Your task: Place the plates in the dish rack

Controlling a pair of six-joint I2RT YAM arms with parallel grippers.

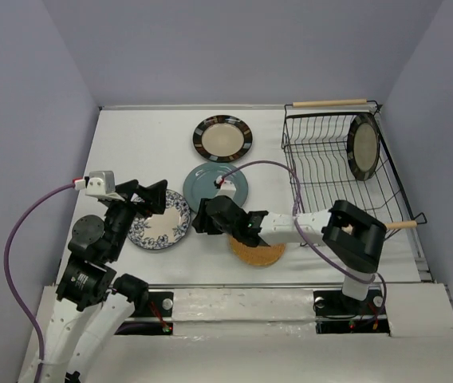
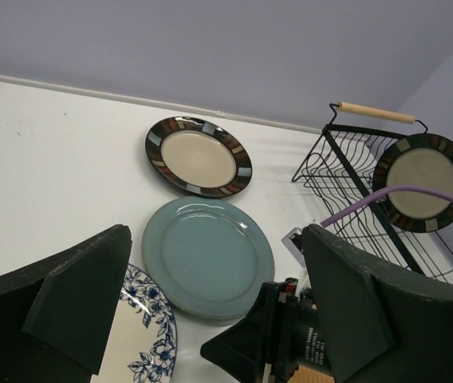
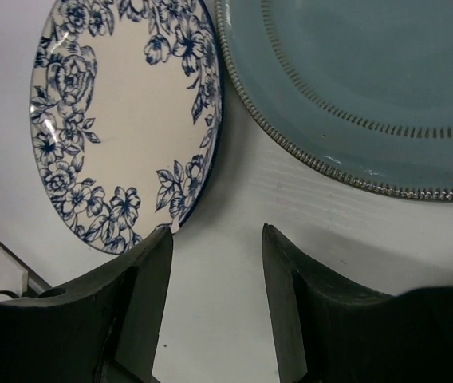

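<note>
Lower left, my left gripper (image 1: pixel 151 196) hangs wide open and empty over the floral plate (image 1: pixel 160 229). At centre, my right gripper (image 1: pixel 199 217), jaws half-parted on nothing, should straddle that plate's rim squarely before pinching. Upper right, the dish rack (image 1: pixel 322 163) holds one striped plate (image 1: pixel 364 146).

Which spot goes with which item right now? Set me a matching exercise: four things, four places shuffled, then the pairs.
Things
1 teal plate
2 floral plate
3 wicker plate
4 dish rack

Places
A partly hidden under the right arm
B holds the upright striped plate
C lies flat just on the near side of the flat striped plate
D leftmost plate on the table

Pairs: 1-C, 2-D, 3-A, 4-B
</note>
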